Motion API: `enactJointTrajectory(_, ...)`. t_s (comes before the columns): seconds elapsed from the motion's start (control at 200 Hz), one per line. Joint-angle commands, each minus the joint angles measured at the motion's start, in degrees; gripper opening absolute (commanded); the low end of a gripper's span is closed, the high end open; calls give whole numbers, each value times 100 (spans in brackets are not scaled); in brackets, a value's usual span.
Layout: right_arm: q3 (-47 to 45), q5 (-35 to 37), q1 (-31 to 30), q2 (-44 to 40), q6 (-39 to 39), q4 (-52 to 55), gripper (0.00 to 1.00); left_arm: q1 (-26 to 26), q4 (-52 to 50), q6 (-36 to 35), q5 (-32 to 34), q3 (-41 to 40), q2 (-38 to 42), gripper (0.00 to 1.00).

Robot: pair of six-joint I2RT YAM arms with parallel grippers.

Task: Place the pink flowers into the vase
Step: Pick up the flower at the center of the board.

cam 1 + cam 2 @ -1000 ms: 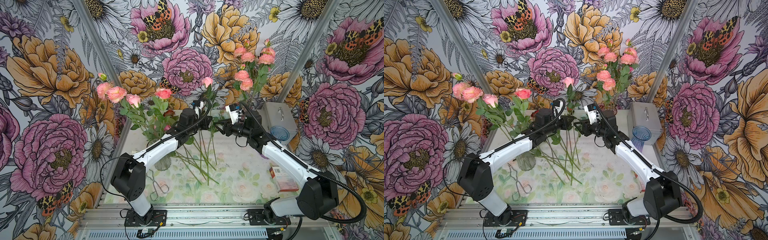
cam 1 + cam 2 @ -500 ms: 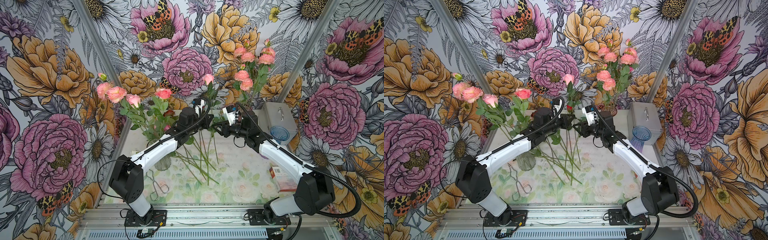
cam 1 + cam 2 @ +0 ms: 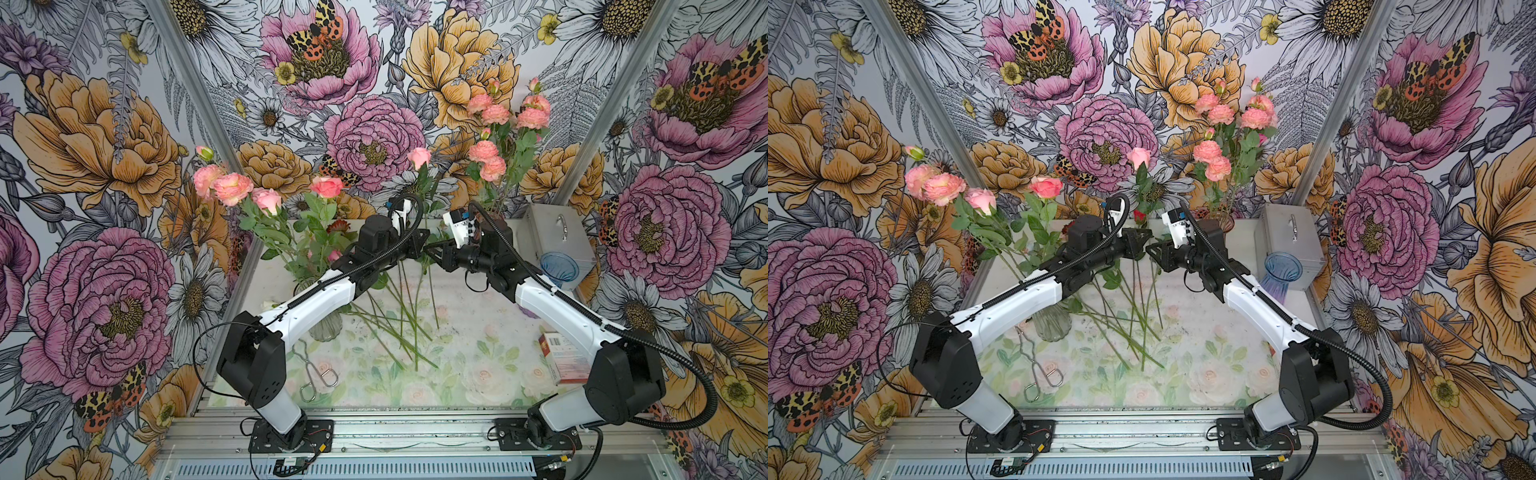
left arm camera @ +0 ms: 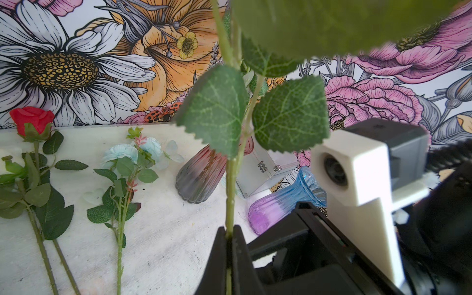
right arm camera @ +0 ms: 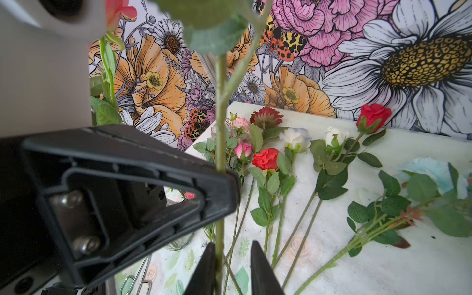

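A pink rose [image 3: 419, 157] [image 3: 1139, 157] stands upright in mid-air on a long green stem [image 4: 229, 191]. My left gripper [image 3: 420, 240] [image 4: 231, 235] is shut on that stem. My right gripper [image 3: 433, 252] [image 5: 233, 245] faces it just below. Its jaws straddle the same stem [image 5: 219, 127], which lies against one finger with a gap to the other. A clear glass vase [image 3: 324, 328] [image 3: 1052, 324] under the left arm holds several pink flowers [image 3: 232, 187]. A dark ribbed vase [image 4: 199, 178] at the back right holds pink carnations [image 3: 494, 114].
Red roses [image 5: 265, 158], white blooms [image 5: 295, 136] and pale blue blooms [image 4: 132, 150] lie on the table with several loose stems [image 3: 411, 324]. A blue vase [image 3: 559, 268] and a metal box [image 3: 557, 237] stand at the right. Tongs [image 3: 316, 370] lie front left, a small carton [image 3: 561, 357] front right.
My right gripper has moved left up to the left gripper, and its jaws have narrowed around the held stem. The left arm and the rose have hardly moved.
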State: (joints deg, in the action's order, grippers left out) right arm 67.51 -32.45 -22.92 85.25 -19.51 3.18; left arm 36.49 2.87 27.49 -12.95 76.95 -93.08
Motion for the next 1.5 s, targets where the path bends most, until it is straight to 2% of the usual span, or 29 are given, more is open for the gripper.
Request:
enactJointTrajectory(0.0,215,-1,-34,126,-34,-59,17,46,99,20,74,163,127,0)
enactJointTrajectory(0.165,237,5,-66,196,-63,-63,10,46,99,60,71,163,133,0)
enactJointTrajectory(0.245,229,20,-64,200,-62,-71,3,46,76,51,120,186,139,0)
enactJointTrajectory(0.29,207,67,-64,186,-62,-67,0,28,40,46,126,207,135,5)
enactJointTrajectory(0.485,84,263,-48,61,-10,-59,0,-135,-59,56,148,246,212,24)
enactJointTrajectory(0.785,-81,498,310,-224,-16,-46,0,-256,-287,-24,186,328,419,41)
enactJointTrajectory(0.875,-142,556,548,-468,23,-10,0,-286,-376,-37,124,343,465,51)
enactJointTrajectory(0.92,-133,595,693,-594,71,51,0,-298,-435,-82,115,347,491,60)
enactJointTrajectory(1.031,25,843,956,-902,269,338,0,-217,-524,-196,173,299,578,76)
enactJointTrajectory(1.151,158,1155,1184,-1293,468,573,0,-59,-620,-380,231,300,639,83)
enactJointTrajectory(1.181,158,1257,1242,-1400,495,581,0,-12,-672,-482,260,332,644,89)
enactJointTrajectory(1.336,109,1950,1473,-1904,638,605,0,423,-1149,-1219,500,683,618,96)
enactJointTrajectory(1.491,88,2535,1688,-2186,659,612,0,834,-1439,-1921,853,912,613,98)
